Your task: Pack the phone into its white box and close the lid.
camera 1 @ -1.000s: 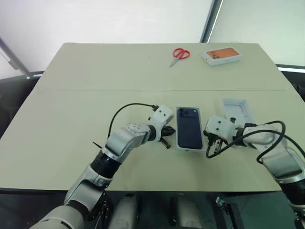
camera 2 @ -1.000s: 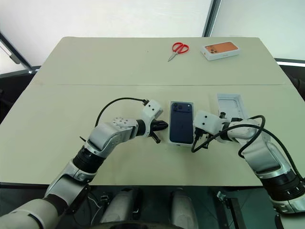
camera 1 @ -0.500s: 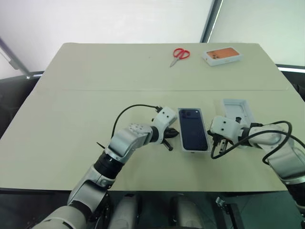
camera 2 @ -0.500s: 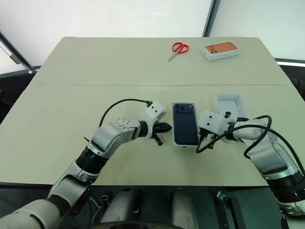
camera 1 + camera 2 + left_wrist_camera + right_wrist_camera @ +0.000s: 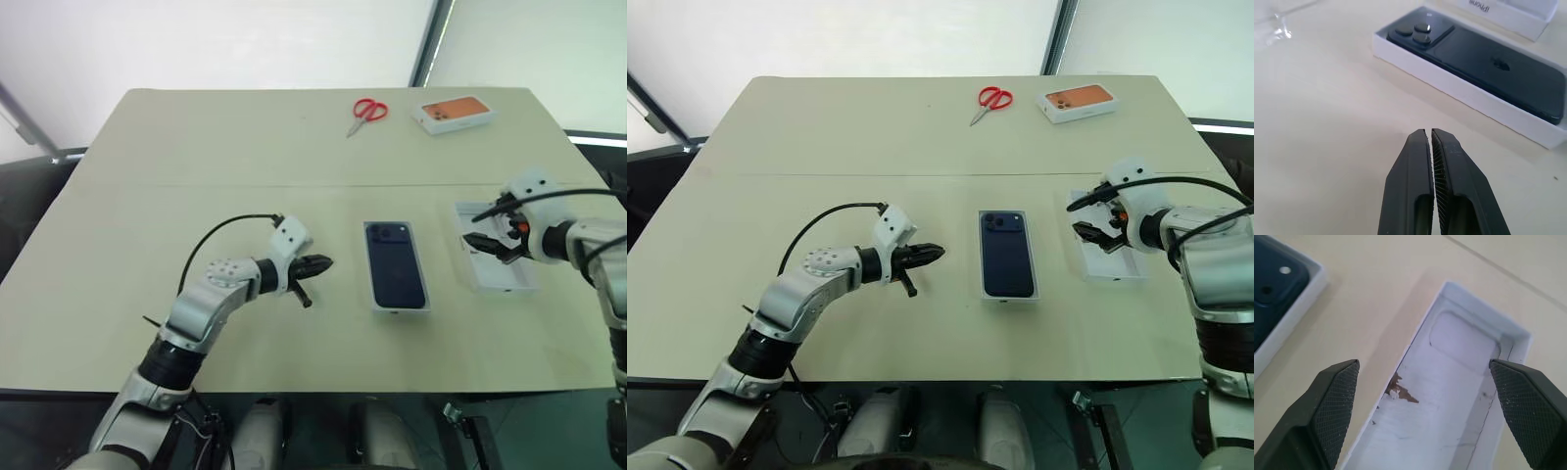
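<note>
I see a pale beige table [image 5: 176, 166]. Red-handled scissors [image 5: 369, 111] and an orange-topped white box [image 5: 454, 114] lie near its far edge. Toward the near edge the white box [image 5: 397, 266] rests mid-table, the lid [image 5: 498, 262], apparently open side up, toward the right edge.

The right gripper [image 5: 490, 235], a second ago pressed against the right edge of the white box [image 5: 397, 307] holding the phone [image 5: 396, 264], is now drawn away rightward, jaws spread wide above the lid [image 5: 498, 278]. The left gripper [image 5: 321, 263], pinched together, has backed off leftward, leaving bare table [image 5: 245, 157] between it and the box.
</note>
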Robot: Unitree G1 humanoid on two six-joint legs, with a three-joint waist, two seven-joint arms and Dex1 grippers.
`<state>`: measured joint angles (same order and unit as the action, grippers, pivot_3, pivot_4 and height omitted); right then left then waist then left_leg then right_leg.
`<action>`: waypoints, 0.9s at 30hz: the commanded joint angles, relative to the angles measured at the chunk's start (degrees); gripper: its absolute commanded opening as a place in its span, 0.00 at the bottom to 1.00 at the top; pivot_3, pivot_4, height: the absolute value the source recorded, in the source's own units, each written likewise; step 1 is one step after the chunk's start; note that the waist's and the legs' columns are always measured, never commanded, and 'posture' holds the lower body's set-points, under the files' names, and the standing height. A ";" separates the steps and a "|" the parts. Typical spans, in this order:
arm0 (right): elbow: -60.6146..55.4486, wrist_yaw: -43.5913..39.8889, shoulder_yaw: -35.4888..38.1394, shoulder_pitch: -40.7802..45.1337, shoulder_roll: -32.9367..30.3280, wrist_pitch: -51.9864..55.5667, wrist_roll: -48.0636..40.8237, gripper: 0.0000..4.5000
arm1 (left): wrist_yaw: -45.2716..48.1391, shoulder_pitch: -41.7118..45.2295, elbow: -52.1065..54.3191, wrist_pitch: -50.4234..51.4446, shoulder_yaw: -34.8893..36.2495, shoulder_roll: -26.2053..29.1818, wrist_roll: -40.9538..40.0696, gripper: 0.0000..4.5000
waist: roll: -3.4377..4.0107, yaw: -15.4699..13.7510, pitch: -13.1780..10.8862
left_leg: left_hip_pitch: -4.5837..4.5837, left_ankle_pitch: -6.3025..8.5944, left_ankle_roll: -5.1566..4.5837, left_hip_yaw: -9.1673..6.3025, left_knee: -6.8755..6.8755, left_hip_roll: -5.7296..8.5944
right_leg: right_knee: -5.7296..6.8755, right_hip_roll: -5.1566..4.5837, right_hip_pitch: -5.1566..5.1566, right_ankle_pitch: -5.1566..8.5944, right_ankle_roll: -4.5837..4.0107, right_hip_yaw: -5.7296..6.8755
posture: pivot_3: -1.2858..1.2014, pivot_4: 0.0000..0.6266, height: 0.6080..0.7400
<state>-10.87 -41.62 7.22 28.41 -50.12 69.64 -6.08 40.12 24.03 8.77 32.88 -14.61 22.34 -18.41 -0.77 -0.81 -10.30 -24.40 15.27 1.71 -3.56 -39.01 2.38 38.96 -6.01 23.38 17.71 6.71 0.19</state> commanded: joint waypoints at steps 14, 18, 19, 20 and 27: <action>6.56 8.29 -1.17 8.66 4.92 22.83 -7.37 0.10 | 12.75 -5.67 7.83 -9.57 3.80 4.26 -5.45 0.05 | 0.05 0.38 -0.01 | 0.00 0.22 -0.39 0.05 0.01 0.00 | 0.03 0.04 0.04 0.00 0.00 0.00 | 0.52 0.24 0.68; 6.60 8.68 -0.14 9.63 4.78 22.86 -9.61 0.01 | 11.97 -6.04 6.77 -10.51 4.70 4.69 -4.83 0.05 | 0.05 0.51 -0.01 | 0.00 0.22 -0.40 0.06 0.00 0.00 | 0.04 0.05 0.03 -0.01 0.01 0.00 | 0.52 0.24 0.68; 6.45 8.78 -0.04 9.81 4.64 22.86 -10.11 0.01 | 11.81 -6.07 6.63 -10.61 4.87 4.70 -4.86 0.05 | 0.05 0.53 -0.01 | 0.00 0.22 -0.40 0.05 0.00 0.00 | 0.04 0.05 0.04 -0.01 0.01 0.00 | 0.52 0.24 0.68; 4.95 7.82 0.34 10.18 4.28 21.95 -11.27 0.01 | 11.26 -6.26 6.42 -10.63 5.61 4.60 -5.06 0.05 | 0.05 0.56 -0.01 | 0.00 0.22 -0.40 0.05 0.00 0.00 | 0.04 0.06 0.04 -0.01 0.01 0.00 | 0.52 0.24 0.68; -3.73 2.13 8.81 14.13 5.38 19.69 -21.19 0.01 | 4.28 -7.92 2.05 -11.42 11.59 3.94 -3.30 0.05 | 0.15 1.47 -0.07 | 0.00 0.23 -0.42 0.04 0.02 -0.06 | 0.08 0.12 0.07 -0.01 0.02 0.01 | 0.52 0.24 0.68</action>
<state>-12.08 -38.78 10.88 39.94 -45.65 88.33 -24.30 45.91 16.36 10.82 22.94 -5.14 26.31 -22.37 -0.62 0.66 -10.37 -24.39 15.51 1.29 -3.53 -39.00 2.32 39.04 -5.89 23.45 17.70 6.73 0.21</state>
